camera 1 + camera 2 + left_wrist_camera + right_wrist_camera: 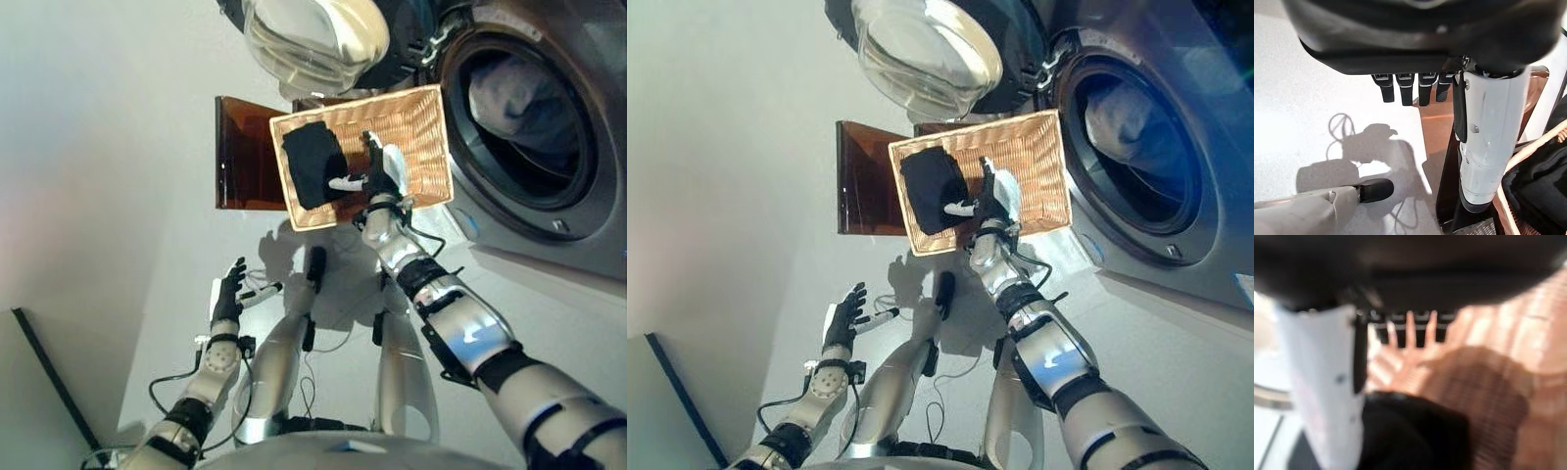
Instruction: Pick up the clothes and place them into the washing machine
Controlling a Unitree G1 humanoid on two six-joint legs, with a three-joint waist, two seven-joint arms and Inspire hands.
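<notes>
- Right hand (pixel 380 174) is reaching over the wicker basket (pixel 426 122), its fingers lying straight and relaxed, its white-covered thumb pointing toward the black garment (pixel 315 162) and gripping nothing.
- Black garment is lying bunched in the basket's end farther from the washing machine (pixel 549 137), just beside the thumb; whether the two are touching cannot be told.
- Washing machine is standing with its glass door (pixel 313 39) swung open above the basket; pale cloth (pixel 1122 117) is resting inside the drum.
- Left hand (pixel 228 291) is hovering low over the pale floor (pixel 98 176), well apart from the basket, its fingers spread straight and holding nothing.
- Brown panel (pixel 245 152) is sitting against the basket on the side away from the machine.
- No legible writing is showing on any surface.
- Left wrist view alone is showing the basket's rim (pixel 1528 152) and garment edge from the side.
- Right wrist view is showing the weave of the basket floor (pixel 1508 342) past the fingers.
</notes>
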